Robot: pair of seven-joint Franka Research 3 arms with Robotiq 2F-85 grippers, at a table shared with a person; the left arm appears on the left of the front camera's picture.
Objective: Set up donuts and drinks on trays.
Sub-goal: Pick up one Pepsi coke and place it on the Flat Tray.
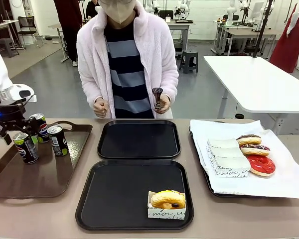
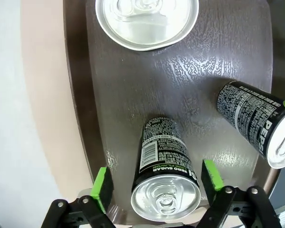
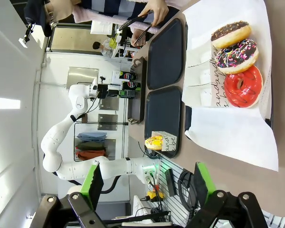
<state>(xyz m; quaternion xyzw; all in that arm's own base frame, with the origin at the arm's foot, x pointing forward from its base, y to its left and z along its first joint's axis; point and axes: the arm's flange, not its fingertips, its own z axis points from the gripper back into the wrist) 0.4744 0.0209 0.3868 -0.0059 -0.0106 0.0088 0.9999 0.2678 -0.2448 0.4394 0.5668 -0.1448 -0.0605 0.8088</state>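
Three dark Pepsi cans stand on a brown handled tray (image 1: 45,174) at the left: one at the front (image 1: 26,147), one to its right (image 1: 58,140), one behind (image 1: 40,127). My left gripper (image 1: 11,128) hovers over them, open. In the left wrist view its green pads (image 2: 102,187) flank one can (image 2: 165,171) without touching it. A yellow donut (image 1: 168,200) in a white sleeve lies on the near black tray (image 1: 119,194). The far black tray (image 1: 138,139) is bare. My right gripper (image 3: 147,185) is open and holds nothing.
A white-paper-lined tray (image 1: 284,174) at the right holds a chocolate donut (image 1: 248,139), a sprinkled donut (image 1: 255,149), a red donut (image 1: 260,165) and spare sleeves (image 1: 224,154). A person stands at the far side holding tongs (image 1: 157,97).
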